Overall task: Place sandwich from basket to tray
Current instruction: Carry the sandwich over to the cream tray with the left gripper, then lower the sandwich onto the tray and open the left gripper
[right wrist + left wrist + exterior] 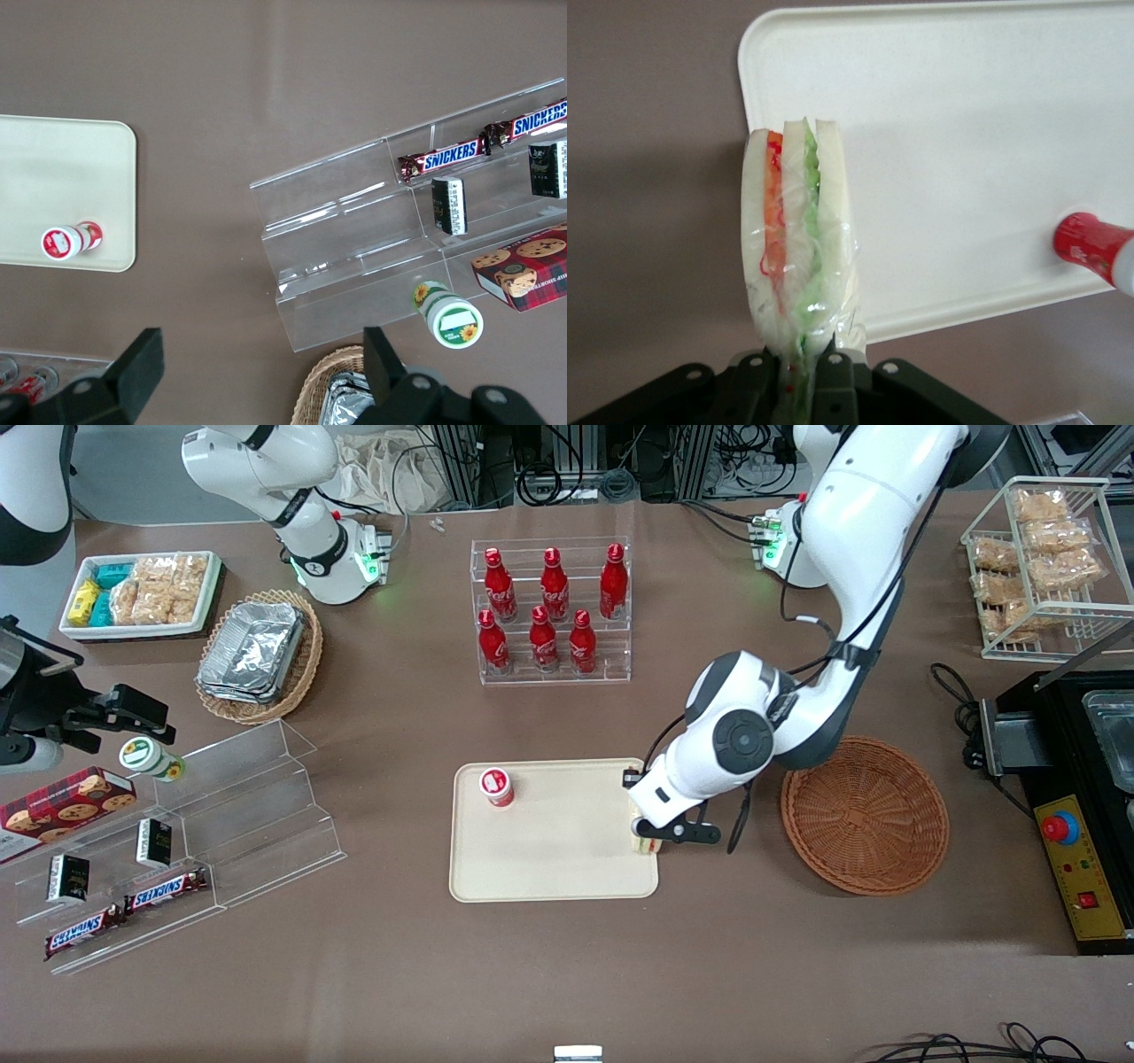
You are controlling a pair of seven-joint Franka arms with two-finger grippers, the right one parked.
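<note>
Front view: left arm reaches down over the tray's [549, 859] edge on the working arm's side. The gripper [651, 840] sits low at that edge, mostly hidden under the wrist housing. The sandwich [646, 841] peeks out just below it as a pale wedge with a bit of colour, right at the tray rim; whether it touches the tray can't be told here. The basket [864, 815] lies on the brown tabletop [567, 974] beside the tray, toward the working arm's end, with nothing in it. A small red cup [497, 786] stands on the tray, toward the parked arm's end. A bottle rack [553, 611] stands farther from the camera than the tray.

Left wrist view: black fingers [833, 388] are clamped on the narrow end of the sandwich [799, 248], which is wrapped in clear film, showing bread, orange-red and green layers. It hangs over the tray corner [966, 159], partly over the tabletop. Red cup [1091, 251] sits on the tray near its rim.

Right wrist view: tray end [62, 177] with red cup [67, 241], plus clear shelf [372, 239] with snack bars.
</note>
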